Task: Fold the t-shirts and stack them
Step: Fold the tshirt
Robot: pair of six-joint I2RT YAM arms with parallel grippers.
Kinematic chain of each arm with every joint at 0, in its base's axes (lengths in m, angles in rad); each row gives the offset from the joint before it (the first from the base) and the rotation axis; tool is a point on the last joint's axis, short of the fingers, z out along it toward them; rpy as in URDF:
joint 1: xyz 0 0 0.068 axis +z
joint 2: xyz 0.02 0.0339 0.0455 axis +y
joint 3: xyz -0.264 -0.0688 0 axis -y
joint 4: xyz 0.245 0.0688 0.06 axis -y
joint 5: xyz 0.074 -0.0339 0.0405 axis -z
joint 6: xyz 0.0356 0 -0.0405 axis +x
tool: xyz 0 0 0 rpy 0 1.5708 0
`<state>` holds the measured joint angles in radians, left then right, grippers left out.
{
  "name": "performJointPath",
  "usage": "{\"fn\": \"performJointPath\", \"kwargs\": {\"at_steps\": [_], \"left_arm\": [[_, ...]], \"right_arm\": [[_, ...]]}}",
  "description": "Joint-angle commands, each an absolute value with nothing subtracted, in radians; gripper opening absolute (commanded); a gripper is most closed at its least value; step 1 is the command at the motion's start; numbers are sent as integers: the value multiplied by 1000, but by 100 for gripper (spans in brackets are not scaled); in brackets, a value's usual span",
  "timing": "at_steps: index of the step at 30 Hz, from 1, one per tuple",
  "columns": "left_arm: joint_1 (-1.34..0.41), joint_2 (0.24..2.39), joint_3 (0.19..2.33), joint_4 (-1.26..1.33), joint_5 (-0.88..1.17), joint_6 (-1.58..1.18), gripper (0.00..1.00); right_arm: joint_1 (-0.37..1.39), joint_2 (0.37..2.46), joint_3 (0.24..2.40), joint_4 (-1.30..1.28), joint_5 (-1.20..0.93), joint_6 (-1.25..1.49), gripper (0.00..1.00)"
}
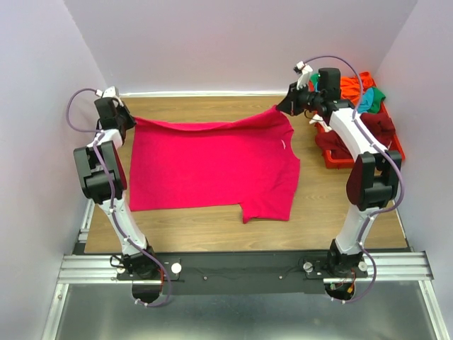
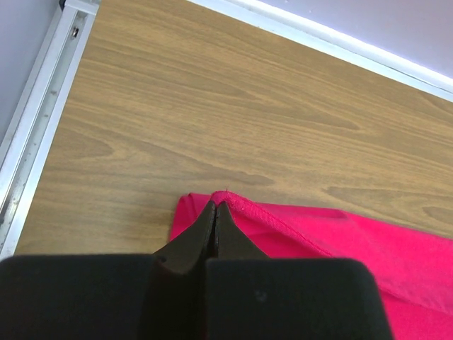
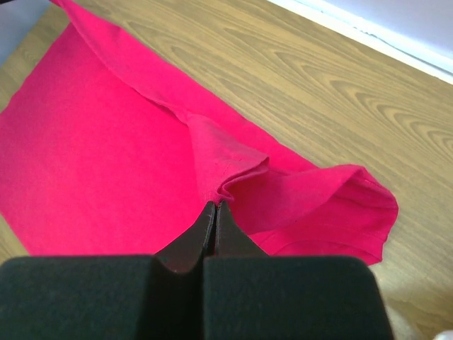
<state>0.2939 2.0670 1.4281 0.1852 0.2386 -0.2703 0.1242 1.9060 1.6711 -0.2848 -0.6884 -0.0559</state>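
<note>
Magenta t-shirt [image 1: 212, 166] edge behind left arm [image 1: 99, 176], binned shirts [image 1: 352, 86] half hidden

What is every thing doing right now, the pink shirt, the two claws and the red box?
magenta t-shirt, spread on the table, far edge pinched at both ends.
left gripper, shut on the shirt's corner.
right gripper, shut on bunched cloth by the sleeve.
red bin, full of crumpled shirts.
</note>
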Motion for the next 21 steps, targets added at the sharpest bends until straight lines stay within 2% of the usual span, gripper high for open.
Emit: {"fn": "performJointPath", "kwargs": {"at_steps": [1,17,20,21], "left_arm": [[313,2020,1407,209,216,-273,0],[325,1982,1339,204,199,-265,0],[328,1980,1333,184,190,-265,11],[330,1979,1328,180,190,-264,19]], "right_arm": [[123,1878,1632,-273,-653,-83,1],[121,1829,1560,-270,-646,-95,1],[121,1816,1529,-270,-647,-103,1],[121,1809,1519,-270,-650,-109,1]]}}
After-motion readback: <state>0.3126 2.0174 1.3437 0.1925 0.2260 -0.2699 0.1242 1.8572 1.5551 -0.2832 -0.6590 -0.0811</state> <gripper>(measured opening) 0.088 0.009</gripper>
